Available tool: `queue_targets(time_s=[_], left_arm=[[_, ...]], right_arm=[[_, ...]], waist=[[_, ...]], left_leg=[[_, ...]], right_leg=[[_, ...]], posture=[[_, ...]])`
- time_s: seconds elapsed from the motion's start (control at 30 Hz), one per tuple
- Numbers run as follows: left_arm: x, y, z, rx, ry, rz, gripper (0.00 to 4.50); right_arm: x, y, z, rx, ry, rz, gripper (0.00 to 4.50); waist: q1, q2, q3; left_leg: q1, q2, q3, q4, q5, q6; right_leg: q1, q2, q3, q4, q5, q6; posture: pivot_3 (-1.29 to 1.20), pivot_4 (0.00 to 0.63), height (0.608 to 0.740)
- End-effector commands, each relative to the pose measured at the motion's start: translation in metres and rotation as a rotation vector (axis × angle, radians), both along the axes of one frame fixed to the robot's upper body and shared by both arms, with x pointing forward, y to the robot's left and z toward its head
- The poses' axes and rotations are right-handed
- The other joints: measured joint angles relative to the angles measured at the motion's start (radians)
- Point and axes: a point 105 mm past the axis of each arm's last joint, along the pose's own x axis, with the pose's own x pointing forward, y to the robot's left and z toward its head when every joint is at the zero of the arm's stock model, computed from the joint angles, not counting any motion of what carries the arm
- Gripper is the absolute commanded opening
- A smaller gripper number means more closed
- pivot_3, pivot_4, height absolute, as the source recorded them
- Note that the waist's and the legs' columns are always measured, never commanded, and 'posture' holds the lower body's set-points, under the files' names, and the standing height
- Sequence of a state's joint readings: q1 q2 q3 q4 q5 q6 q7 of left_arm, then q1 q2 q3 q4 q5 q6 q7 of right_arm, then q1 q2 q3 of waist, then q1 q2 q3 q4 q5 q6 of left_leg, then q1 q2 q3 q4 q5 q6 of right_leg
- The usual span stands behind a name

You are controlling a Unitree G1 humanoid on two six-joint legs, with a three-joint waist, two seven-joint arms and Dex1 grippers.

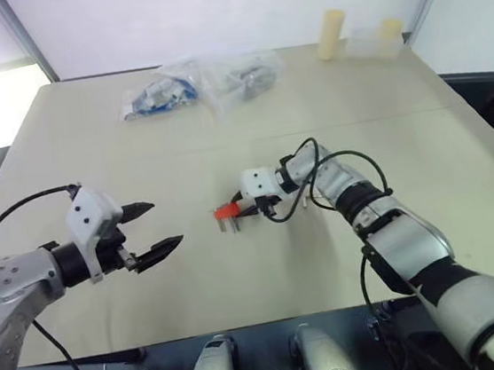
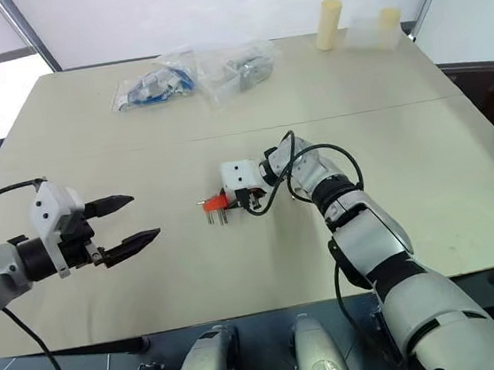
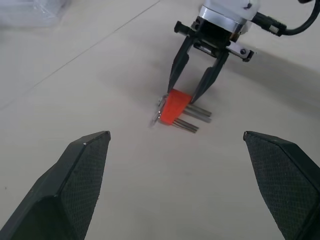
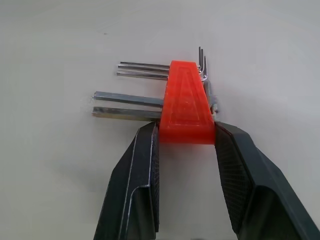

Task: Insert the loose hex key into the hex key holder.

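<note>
— Worktop first: what did it look like?

— Beige worktop (image 1: 150, 276), matte, with a faint seam running across it. At its far edge lay two clear plastic bags of parts (image 1: 200, 83), and further right stood two pale cream cylinders (image 1: 331, 34) with a clear box between them. A white wall rose behind, and a bright window showed at the far left.

— And the hex key holder?

— The red-orange hex key holder (image 4: 186, 102) lay flat near the middle of the worktop, several metal keys (image 4: 131, 105) sticking out of one side and short bent ends showing at the other.

— Where was the right hand?

— The right hand (image 3: 183, 95) reached in from the right with its two black fingers (image 4: 135, 185) straddling the holder's wide end. Both pads sat against the red block's sides, so it was clamped on the holder.

— The left hand?

— The left hand (image 1: 156, 226) hovered above the worktop, well apart to the left of the holder, pointing toward it, fingers spread wide and gripping nothing.

— The loose hex key?

— I could not tell it from the keys in the block.
</note>
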State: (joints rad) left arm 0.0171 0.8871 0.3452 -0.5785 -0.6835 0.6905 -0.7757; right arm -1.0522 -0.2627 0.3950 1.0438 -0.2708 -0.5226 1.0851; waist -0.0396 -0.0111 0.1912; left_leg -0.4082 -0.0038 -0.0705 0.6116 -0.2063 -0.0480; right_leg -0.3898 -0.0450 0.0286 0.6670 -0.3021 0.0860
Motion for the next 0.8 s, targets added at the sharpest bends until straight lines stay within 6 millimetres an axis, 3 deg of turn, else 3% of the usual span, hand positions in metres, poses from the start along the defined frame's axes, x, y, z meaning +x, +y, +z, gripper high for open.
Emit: queue_targets(time_s=[0.03, 0.2, 0.33, 0.47, 0.67, 0.8], left_arm=[[0.007, -0.002, 0.010, -0.031, -0.052, 0.002, 4.50], [0.022, -0.008, 0.013, -0.100, -0.051, -0.028, 4.50], [0.038, -0.022, 0.029, -0.226, -0.054, -0.077, 4.50], [0.050, -0.038, 0.044, -0.319, -0.024, -0.165, 4.50], [0.052, -0.051, 0.046, -0.330, 0.039, -0.279, 4.50], [0.054, -0.057, 0.048, -0.338, 0.059, -0.326, 4.50]], right_arm=[[0.008, -0.005, 0.026, 0.089, -0.326, -0.016, 1.03], [-0.009, -0.015, 0.039, 0.103, -0.653, 0.061, 1.03], [-0.028, -0.015, 0.055, 0.170, -0.867, 0.111, 1.03], [-0.033, -0.015, 0.088, 0.274, -1.109, 0.074, 1.03], [-0.043, -0.016, 0.110, 0.339, -1.290, 0.100, 1.03], [-0.044, -0.013, 0.108, 0.343, -1.277, 0.123, 1.03]], waist=[[0.005, 0.000, 0.000], [0.006, 0.000, 0.000], [0.000, -0.001, 0.000], [-0.003, -0.001, 0.000], [-0.003, -0.001, 0.000], [-0.003, -0.001, 0.000]], left_leg=[[0.000, -0.001, 0.000, 0.000, 0.000, 0.000], [-0.001, -0.001, 0.000, 0.000, 0.000, 0.000], [-0.001, -0.001, 0.000, 0.000, 0.000, 0.000], [-0.001, -0.001, 0.001, 0.001, 0.001, -0.001], [-0.001, -0.001, 0.001, 0.001, 0.001, -0.001], [-0.001, -0.001, 0.001, 0.001, 0.001, -0.001]], right_leg=[[0.000, 0.000, 0.000, 0.000, 0.000, 0.000], [-0.001, 0.000, 0.000, 0.000, 0.000, 0.000], [-0.001, 0.001, 0.000, 0.000, 0.000, 0.000], [-0.002, 0.001, 0.001, 0.002, 0.000, 0.000], [-0.002, 0.001, 0.001, 0.002, 0.000, 0.000], [-0.002, 0.001, 0.001, 0.002, 0.000, 0.000]], posture=[[0.00, 0.150, 0.740], [0.00, 0.150, 0.740], [0.00, 0.150, 0.740], [0.00, 0.150, 0.740], [0.00, 0.150, 0.740], [0.00, 0.150, 0.740]])
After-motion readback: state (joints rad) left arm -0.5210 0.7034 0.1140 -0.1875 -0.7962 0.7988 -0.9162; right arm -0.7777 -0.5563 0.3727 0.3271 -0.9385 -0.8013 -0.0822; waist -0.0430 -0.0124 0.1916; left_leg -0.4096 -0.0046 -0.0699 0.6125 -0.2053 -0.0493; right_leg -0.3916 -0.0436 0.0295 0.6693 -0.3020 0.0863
